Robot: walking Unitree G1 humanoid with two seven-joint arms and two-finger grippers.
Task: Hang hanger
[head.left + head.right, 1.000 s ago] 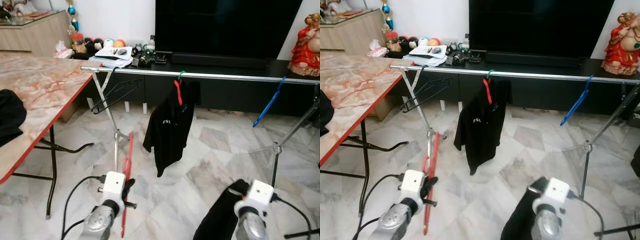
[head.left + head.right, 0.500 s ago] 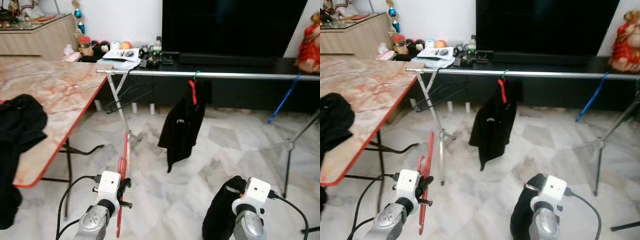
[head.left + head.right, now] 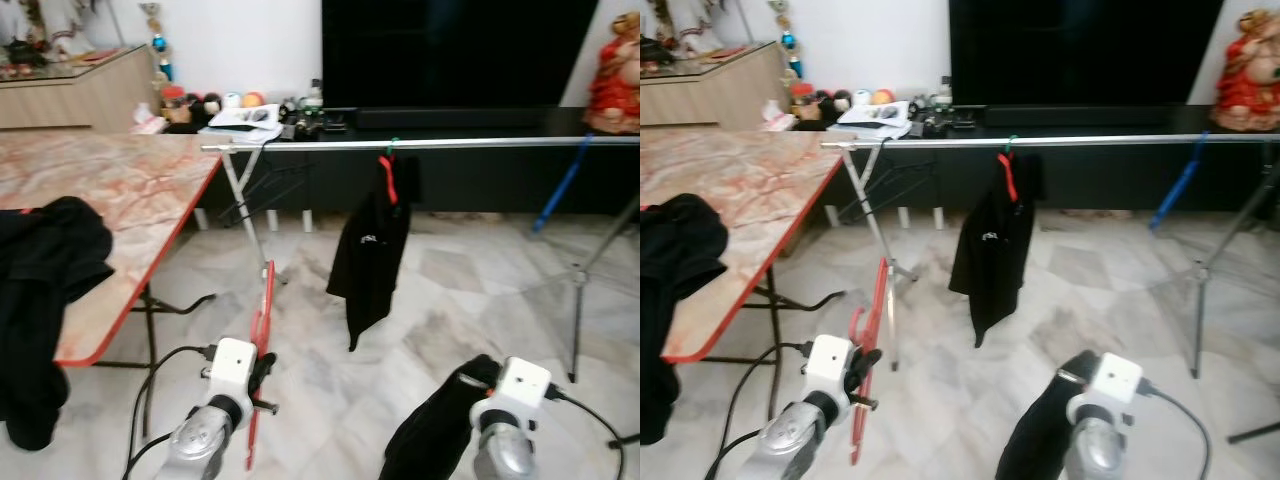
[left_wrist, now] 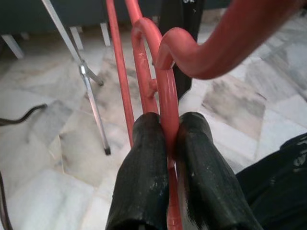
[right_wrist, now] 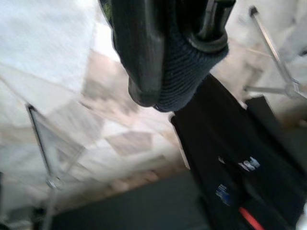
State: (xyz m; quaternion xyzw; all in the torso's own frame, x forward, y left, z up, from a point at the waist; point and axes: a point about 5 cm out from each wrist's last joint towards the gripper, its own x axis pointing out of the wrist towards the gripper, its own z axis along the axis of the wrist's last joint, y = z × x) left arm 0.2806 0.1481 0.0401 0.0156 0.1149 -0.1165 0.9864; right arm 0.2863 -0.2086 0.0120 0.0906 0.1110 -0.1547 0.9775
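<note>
Now | left tool (image 4: 165, 143) still clamps red hanger (image 3: 262, 330) | right tool (image 5: 165, 72) still grips black garment (image 3: 435, 435)

Red hanger (image 4: 165, 91), black garment (image 3: 435, 435) (marbled floor (image 3: 450, 290)).

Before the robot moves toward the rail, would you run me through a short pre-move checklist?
1. Left gripper shut on the red hanger: ok.
2. Right gripper holding the dark garment: ok.
3. Garment on the red hanger: not ok, they are apart.
4. Free stretch on the rail between the hung shirt and the blue hanger: ok.
5. Rail within reach: cannot tell.
</note>
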